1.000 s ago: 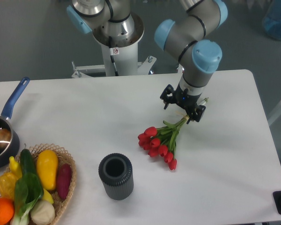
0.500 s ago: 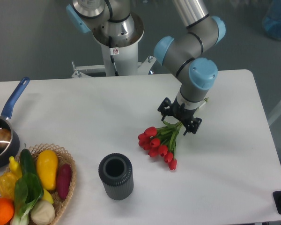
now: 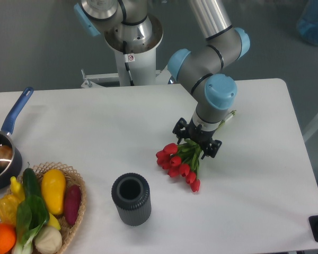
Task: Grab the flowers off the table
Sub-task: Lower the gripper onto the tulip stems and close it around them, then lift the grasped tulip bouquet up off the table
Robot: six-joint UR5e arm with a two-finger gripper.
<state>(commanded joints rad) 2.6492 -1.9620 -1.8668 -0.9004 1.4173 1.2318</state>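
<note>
The flowers (image 3: 178, 163), a bunch of red tulips with green stems, lie on the white table (image 3: 95, 137) right of centre. The red heads point to the lower left; the stem ends (image 3: 229, 115) stick out to the upper right. My gripper (image 3: 196, 142) is straight above the stems, just behind the heads. Its two fingers stand apart, one on each side of the stems. It is open and holds nothing.
A dark ribbed cylindrical vase (image 3: 131, 199) stands upright left of and in front of the flowers. A wicker basket (image 3: 74, 222) with vegetables and fruit sits at the front left. A blue-handled pot (image 3: 5, 148) is at the left edge.
My gripper has moved left and toward the front along the stems, closer to the tulip heads. The flowers have not moved.
</note>
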